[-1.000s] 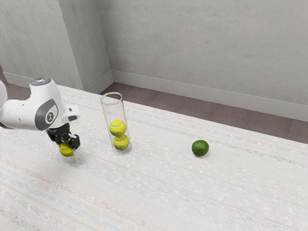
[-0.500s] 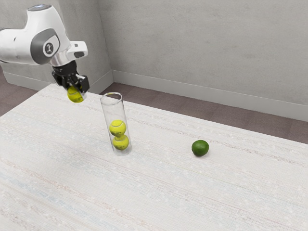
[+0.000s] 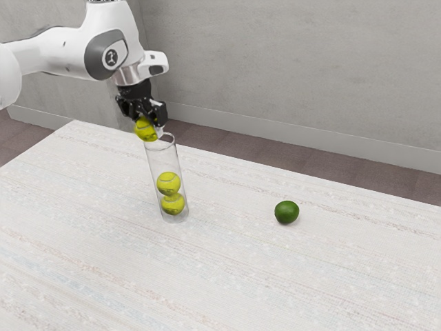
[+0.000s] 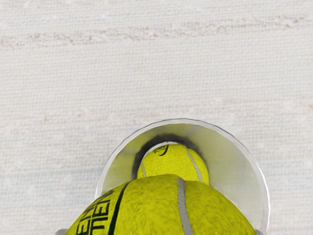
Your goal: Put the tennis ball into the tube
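My gripper (image 3: 149, 125) is shut on a yellow tennis ball (image 3: 145, 129), up by the rim of the clear tube (image 3: 161, 156) in the exterior view, slightly toward that view's left of the opening. The tube stands upright on the table with two tennis balls stacked inside, the upper one (image 3: 168, 183) resting on the lower one (image 3: 173, 204). In the wrist view the held ball (image 4: 161, 208) overlaps part of the tube's round mouth (image 4: 181, 121), and a ball inside (image 4: 171, 161) shows deeper down.
A dark green lime-like fruit (image 3: 286, 212) lies on the white table (image 3: 248, 276), toward the exterior view's right of the tube. Behind the table's far edge are the floor and a grey wall.
Holding the ball, my gripper rose from near the table, then moved toward the exterior view's right to the tube's top. The tube, its two balls and the green fruit stayed put.
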